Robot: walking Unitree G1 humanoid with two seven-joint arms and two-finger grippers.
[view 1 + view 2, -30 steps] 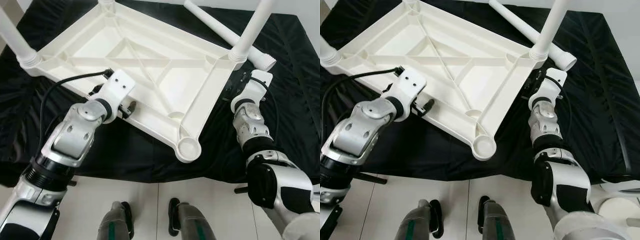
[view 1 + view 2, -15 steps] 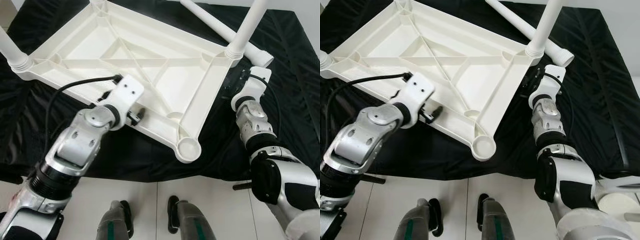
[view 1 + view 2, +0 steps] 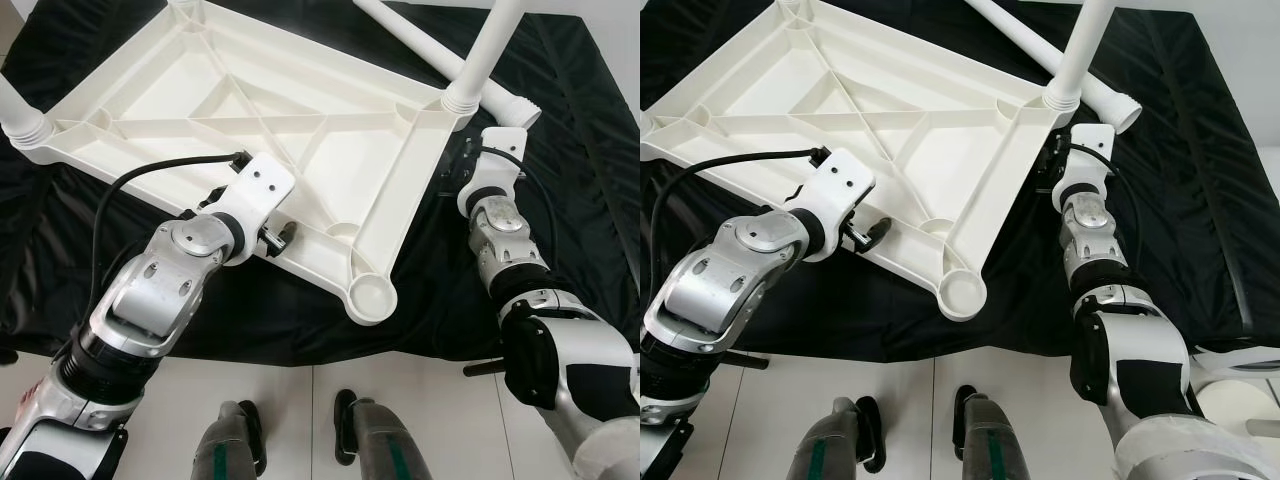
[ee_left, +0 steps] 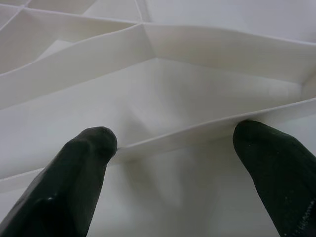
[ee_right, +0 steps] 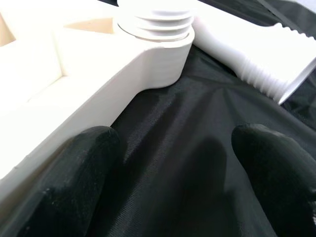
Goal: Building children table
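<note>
The white tabletop [image 3: 250,110] is lying upside down on a black cloth [image 3: 590,150], ribs and cross-braces facing up, and both arms are working its near edges.

The left gripper [image 4: 173,148] is sitting right at the near long rim of the tabletop, fingers spread wide. In the left wrist view the two black fingertips [image 4: 81,168] are straddling a thin raised rib, one tip at each end of the visible stretch, both seeming to touch the plastic. Nothing is being held between them. A black cable [image 3: 130,175] is looping from that wrist back over the rim.

Just past this gripper, toward the robot, an empty round socket [image 3: 367,297] is sitting at the tabletop's near corner.

The right gripper [image 5: 173,163] is hovering low over the cloth, just beside the tabletop's short edge. Its fingers are also wide apart, holding nothing; one is lying close against the white rim, the other is over bare cloth. Directly ahead of them a leg [image 3: 1080,50] is standing upright in the corner socket, its threaded collar [image 5: 155,17] seated on the boss.

Just beyond that corner a loose leg [image 5: 256,54] is lying on the cloth, its ribbed end pointing out past the right gripper.

Another leg [image 3: 20,115] is standing at the far left corner. The robot's feet [image 3: 345,440] are showing on the pale floor below.
</note>
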